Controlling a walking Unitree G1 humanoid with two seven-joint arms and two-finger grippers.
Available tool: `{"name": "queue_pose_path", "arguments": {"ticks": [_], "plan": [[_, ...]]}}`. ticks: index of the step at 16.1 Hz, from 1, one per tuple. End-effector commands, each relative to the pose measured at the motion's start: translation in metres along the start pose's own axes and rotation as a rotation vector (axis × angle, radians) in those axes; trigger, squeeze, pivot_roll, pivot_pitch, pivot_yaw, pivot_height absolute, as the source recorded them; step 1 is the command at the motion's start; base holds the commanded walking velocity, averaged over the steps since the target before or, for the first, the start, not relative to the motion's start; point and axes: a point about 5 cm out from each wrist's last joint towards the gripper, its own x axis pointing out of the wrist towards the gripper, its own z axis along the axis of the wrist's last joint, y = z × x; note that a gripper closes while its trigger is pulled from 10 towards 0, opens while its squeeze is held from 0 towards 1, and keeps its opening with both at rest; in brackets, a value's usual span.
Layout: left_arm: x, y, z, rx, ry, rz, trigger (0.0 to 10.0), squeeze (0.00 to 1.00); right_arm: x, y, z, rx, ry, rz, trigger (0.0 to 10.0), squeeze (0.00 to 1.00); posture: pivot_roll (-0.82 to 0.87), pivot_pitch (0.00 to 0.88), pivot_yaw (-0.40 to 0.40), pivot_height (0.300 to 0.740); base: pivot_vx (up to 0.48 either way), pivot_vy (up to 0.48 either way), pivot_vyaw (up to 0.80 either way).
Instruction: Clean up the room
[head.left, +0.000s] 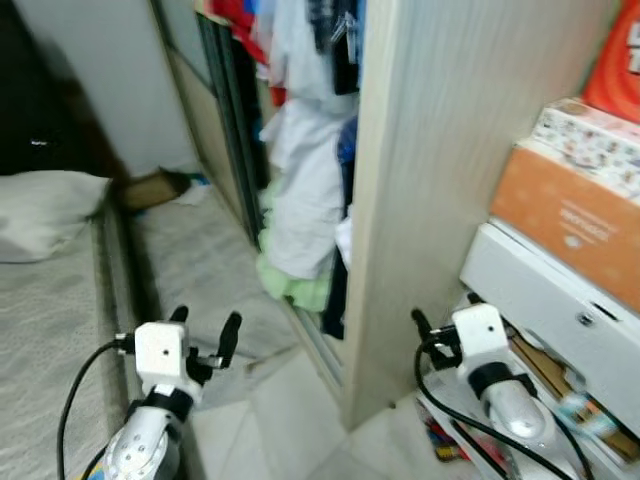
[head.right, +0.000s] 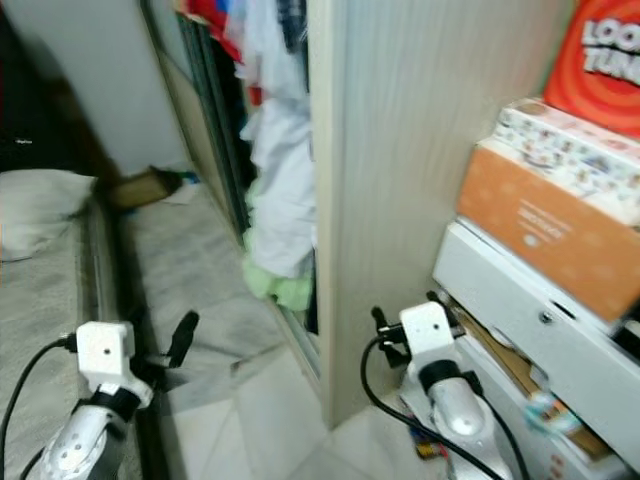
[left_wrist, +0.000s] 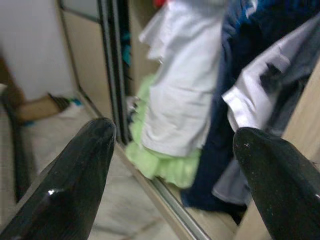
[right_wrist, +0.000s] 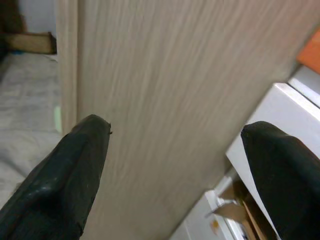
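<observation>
I stand facing the wardrobe (head.left: 440, 150). My left gripper (head.left: 205, 335) hovers low before its open side, jaws spread and empty, aimed at the white shirt (left_wrist: 185, 95) and green cloth (left_wrist: 165, 165) hanging inside. My right gripper (right_wrist: 175, 165), jaws spread, points at the wardrobe's wooden side panel, beside stacked boxes (head.left: 575, 210).

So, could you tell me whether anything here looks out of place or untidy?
Yes. Clothes bulge out of the open wardrobe: a white garment and a light green one sag down past the sliding-door track toward the floor. Small colourful items also lie scattered on the floor under the white box.
</observation>
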Motion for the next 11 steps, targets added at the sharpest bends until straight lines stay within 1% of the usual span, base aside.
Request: {"name": "queue_pose_path", "arguments": {"ticks": [1,3,4,5,7,8,11], "plan": [[-0.001,0.0,-0.001,0.006,0.007,-0.005,10.0,0.0,0.001,-0.001,0.003,-0.001,-0.009,0.0,10.0,0.0,-0.17,0.0,0.035,0.74,0.0,0.0,0.8],[-0.002,-0.001,-0.001,0.004,0.008,-0.005,10.0,0.0,0.0,-0.002,0.002,-0.003,-0.007,-0.002,10.0,0.0,-0.17,0.0,0.035,0.74,0.0,0.0,0.8],[-0.005,-0.001,-0.001,0.003,0.01,-0.002,10.0,0.0,-0.007,-0.006,0.002,0.002,-0.003,-0.012,10.0,0.0,-0.17,0.0,0.033,0.74,0.0,0.0,0.8],[-0.007,-0.001,0.0,0.002,0.01,-0.002,10.0,0.0,-0.009,-0.007,0.002,0.004,-0.002,-0.015,10.0,0.0,-0.17,0.0,0.033,0.74,0.0,0.0,0.8],[-0.017,0.001,-0.002,-0.001,0.025,0.009,10.0,0.0,-0.023,-0.014,0.0,0.008,0.008,-0.04,10.0,0.0,-0.17,0.0,0.034,0.74,0.0,0.0,0.56],[-0.022,0.002,-0.005,0.001,0.036,0.015,10.0,0.0,-0.028,-0.018,0.0,0.014,0.011,-0.051,10.0,0.0,-0.17,0.0,0.036,0.74,0.0,0.0,0.41],[-0.021,0.004,-0.005,0.003,0.041,0.015,10.0,0.0,-0.034,-0.024,0.001,0.01,0.011,-0.055,10.0,0.0,-0.18,0.0,0.041,0.74,0.0,0.0,0.0]]}}
